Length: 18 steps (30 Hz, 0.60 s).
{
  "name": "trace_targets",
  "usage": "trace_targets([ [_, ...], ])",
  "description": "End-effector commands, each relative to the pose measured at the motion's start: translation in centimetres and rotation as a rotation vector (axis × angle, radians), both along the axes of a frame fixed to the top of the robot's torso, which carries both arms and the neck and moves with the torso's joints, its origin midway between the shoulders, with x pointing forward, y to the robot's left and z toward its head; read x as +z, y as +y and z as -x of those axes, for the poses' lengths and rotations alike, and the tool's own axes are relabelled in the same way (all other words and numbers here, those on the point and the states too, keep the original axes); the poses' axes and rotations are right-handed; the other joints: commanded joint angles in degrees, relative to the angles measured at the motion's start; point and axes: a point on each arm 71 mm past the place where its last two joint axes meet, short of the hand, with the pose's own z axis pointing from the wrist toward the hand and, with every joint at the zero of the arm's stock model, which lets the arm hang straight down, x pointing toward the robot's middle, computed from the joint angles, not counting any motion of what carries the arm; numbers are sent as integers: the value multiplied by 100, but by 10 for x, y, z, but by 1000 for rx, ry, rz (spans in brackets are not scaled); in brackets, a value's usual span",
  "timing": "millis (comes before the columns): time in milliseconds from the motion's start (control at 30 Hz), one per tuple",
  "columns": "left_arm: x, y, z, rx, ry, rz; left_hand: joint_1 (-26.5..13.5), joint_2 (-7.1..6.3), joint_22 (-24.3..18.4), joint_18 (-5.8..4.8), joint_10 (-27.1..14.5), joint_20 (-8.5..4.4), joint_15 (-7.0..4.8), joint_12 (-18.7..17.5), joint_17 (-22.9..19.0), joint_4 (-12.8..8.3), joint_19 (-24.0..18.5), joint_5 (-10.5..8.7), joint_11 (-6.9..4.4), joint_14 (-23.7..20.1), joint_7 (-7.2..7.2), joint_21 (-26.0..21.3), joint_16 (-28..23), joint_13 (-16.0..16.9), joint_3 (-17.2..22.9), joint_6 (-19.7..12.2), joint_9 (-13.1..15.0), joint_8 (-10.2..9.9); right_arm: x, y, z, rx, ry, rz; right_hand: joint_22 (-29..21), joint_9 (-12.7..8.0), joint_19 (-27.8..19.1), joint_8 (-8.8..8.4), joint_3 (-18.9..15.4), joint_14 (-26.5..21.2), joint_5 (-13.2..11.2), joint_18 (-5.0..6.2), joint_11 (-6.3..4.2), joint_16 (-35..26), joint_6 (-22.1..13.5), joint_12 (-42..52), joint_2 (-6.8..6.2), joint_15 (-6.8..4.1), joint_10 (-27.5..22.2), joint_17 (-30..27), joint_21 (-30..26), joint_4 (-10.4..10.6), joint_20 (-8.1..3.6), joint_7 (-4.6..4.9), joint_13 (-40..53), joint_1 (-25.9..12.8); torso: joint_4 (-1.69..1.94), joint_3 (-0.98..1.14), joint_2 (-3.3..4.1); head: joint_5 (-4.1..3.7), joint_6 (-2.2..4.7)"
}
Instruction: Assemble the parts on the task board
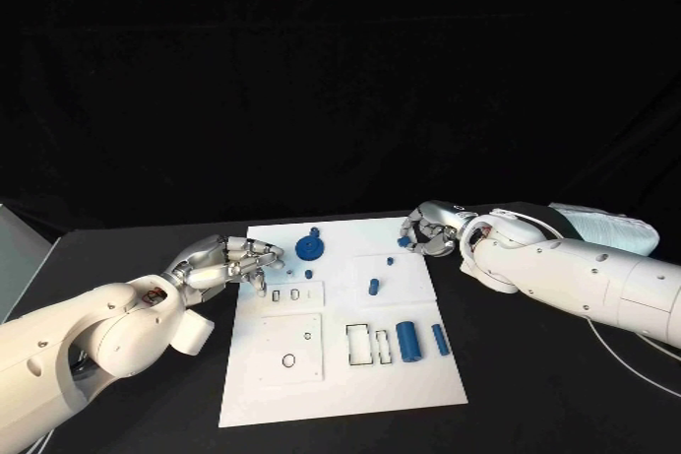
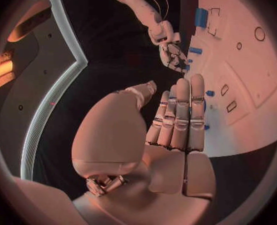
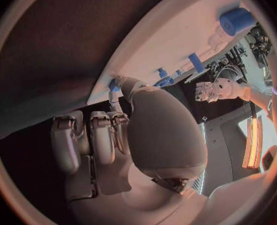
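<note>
The white task board (image 1: 340, 375) lies in the middle of the table. On it are a blue gear-like disc (image 1: 311, 248), a short peg (image 1: 373, 286), a thick blue cylinder (image 1: 408, 341) and a thinner bar (image 1: 440, 339). My left hand (image 1: 227, 262) hovers at the board's left edge, its fingers (image 2: 179, 115) straight and side by side, thumb apart, holding nothing. My right hand (image 1: 433, 232) is at the board's far right corner, fingers curled, and seems to pinch a small blue part (image 1: 404, 242) at its fingertips (image 3: 115, 97). How firmly it grips the part is hard to make out.
The board carries empty slots and holes, such as a round hole (image 1: 289, 360) and rectangular cut-outs (image 1: 358, 343). A small blue piece (image 1: 308, 274) sits close to my left fingertips. Black table surrounds the board, with a pale panel (image 1: 18, 247) at the far left.
</note>
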Motion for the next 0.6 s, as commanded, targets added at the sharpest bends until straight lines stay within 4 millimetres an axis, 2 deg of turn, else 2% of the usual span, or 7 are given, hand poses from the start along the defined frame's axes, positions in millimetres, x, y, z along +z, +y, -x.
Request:
trace_targets([
  [33, 1, -2, 1, -18, -5, 6, 22, 9, 9, 82, -34, 5, -13, 23, -5, -3, -42, -5, -11, -38, 3, 18, -25, 8, 18, -40, 7, 13, -7, -1, 1, 1, 30, 40, 1505, 7, 601, -6, 43, 600, -9, -82, -49, 15, 60, 35, -4, -44, 586, 1480, 13, -65, -42, -11, 1509, 104, -2, 0, -4, 1, -15],
  [200, 0, -3, 0, -18, -5, 6, 22, 9, 9, 82, -34, 5, -13, 23, -5, -3, -42, -5, -11, -38, 3, 18, -25, 8, 18, -40, 7, 13, -6, 0, 1, 4, 25, 38, 1505, 40, 601, 81, 169, 601, -13, -82, -72, 16, 247, 35, 66, -70, 586, 1482, 13, -119, -66, -37, 1509, 110, 3, -2, -5, -3, -21],
  [367, 0, -3, 0, -17, -5, 6, 22, 9, 9, 82, -34, 5, -13, 23, -5, -3, -42, -5, -11, -38, 3, 18, -25, 8, 18, -40, 7, 13, -6, 1, 2, 10, 15, 28, 1505, 122, 601, 277, 274, 599, -16, -82, -151, 13, 559, 35, 184, -126, 586, 1473, 13, -122, -112, -130, 1509, 5, 6, -2, -8, 5, -26],
  [600, 1, -2, 1, -16, -6, 6, 22, 9, 9, 82, -34, 5, -13, 23, -5, -3, -42, -5, -11, -38, 3, 18, -25, 8, 18, -40, 7, 13, -3, 3, 2, 14, -15, 10, 1505, 191, 601, 423, 289, 599, 45, -82, -206, 12, 705, 35, 237, -172, 586, 1472, 13, -114, -157, -190, 1509, -109, 1, -5, -11, 11, -20],
])
